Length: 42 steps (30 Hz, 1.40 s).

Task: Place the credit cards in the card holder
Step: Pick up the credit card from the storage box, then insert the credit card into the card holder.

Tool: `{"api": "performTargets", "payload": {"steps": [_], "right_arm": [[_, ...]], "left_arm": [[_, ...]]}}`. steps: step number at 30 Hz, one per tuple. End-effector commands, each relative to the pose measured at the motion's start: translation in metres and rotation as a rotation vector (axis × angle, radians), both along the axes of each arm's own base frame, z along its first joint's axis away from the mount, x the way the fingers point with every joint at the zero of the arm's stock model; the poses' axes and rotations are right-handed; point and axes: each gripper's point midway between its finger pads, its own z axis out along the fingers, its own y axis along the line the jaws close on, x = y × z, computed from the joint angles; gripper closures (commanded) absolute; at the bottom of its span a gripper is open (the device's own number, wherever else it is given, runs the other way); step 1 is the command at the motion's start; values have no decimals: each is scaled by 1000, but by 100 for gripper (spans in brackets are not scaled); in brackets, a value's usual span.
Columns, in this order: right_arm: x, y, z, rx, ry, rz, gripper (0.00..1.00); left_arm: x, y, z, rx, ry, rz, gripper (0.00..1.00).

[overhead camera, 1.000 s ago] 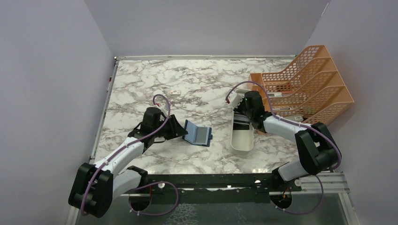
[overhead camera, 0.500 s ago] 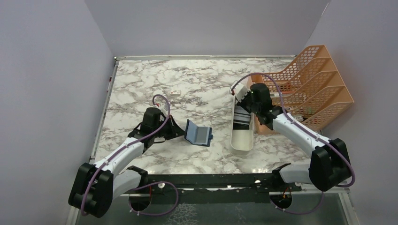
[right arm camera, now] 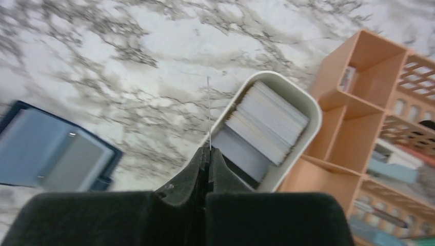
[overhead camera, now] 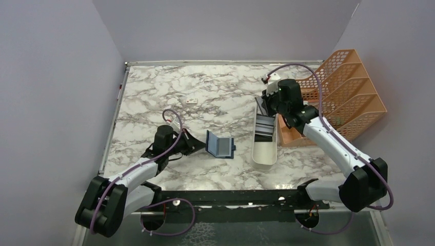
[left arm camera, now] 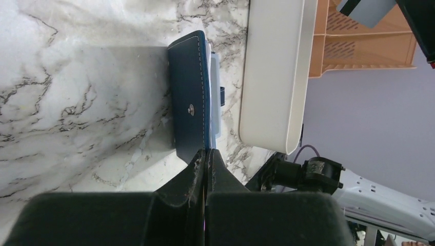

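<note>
Worktop (overhead camera: 154, 92): one card holder (overhead camera: 219, 146), one white tray (overhead camera: 265, 156), one orange file rack (overhead camera: 354, 110), one small white block (overhead camera: 192, 101).

Card holder lies open near the middle of the worktop, well left of the tray. Its left panel is raised and its light blue inside faces right.

Left gripper (left arm camera: 205, 154): closed tight, pinching the near edge of the holder's navy cover.

Right gripper (right arm camera: 209, 151): closed on one credit card (right arm camera: 209, 110), seen edge-on and held above the tray's far end.

Remaining credit cards (right arm camera: 267, 125): one stack inside the tray; number not readable.

Tray sits just beside the rack.
</note>
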Motion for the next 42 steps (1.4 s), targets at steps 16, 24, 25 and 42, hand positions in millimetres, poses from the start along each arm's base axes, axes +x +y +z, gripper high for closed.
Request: {"api": "performTargets", "payload": {"steps": [16, 24, 25, 42], "right_arm": [[-77, 136, -11, 728, 473, 1, 99], [-101, 171, -68, 677, 590, -65, 99], [-100, 172, -75, 667, 599, -76, 99], [-96, 176, -112, 773, 624, -166, 99]], "left_arm": [[31, 66, 19, 384, -136, 245, 52], [20, 36, 9, 318, -103, 48, 50], [18, 32, 6, 300, -94, 29, 50], [-1, 33, -36, 281, 16, 31, 84]]}}
